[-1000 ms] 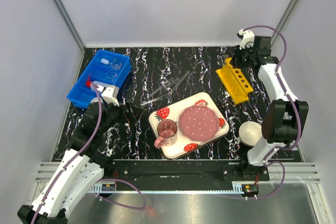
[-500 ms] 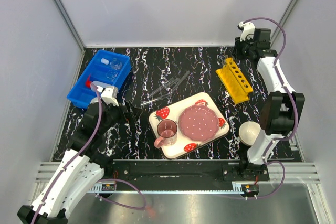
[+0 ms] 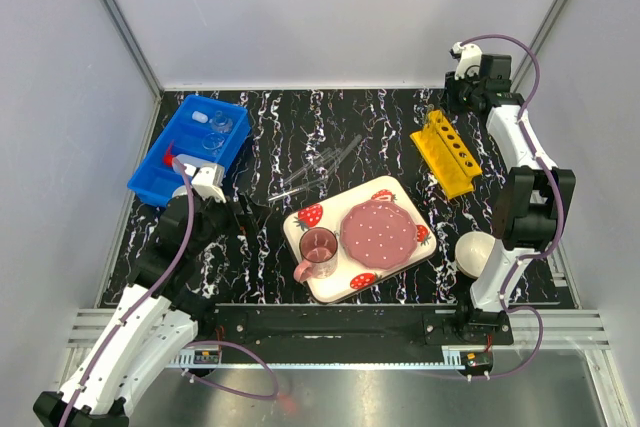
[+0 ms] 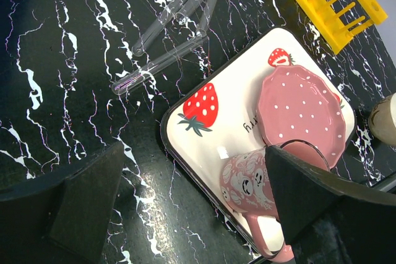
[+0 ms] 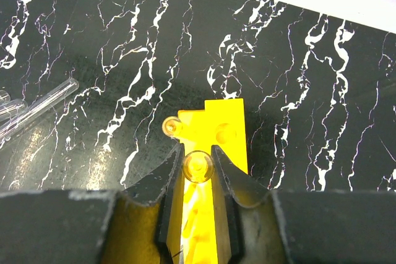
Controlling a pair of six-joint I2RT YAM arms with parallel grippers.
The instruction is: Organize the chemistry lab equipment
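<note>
One tube pinched over the rack: centre it before lowering

The right gripper (image 5: 197,151) is clenched on a thin clear tube (image 5: 198,167), seen end-on between its fingers and aimed down at the end of the yellow holed rack (image 5: 218,125). The tube's round tip appears to sit beside the row of holes, not over one. A good insertion likely means nudging sideways until the tip covers a single hole, holding the tube upright, descending slowly, and letting go only once the rack carries it. The rack stands loose on the desk (image 5: 124,60), so a scrape could shove it. Several more tubes (image 4: 176,26) lie mid-desk ahead of the left gripper (image 4: 192,199), which hangs wide open, grasping nothing.
</note>
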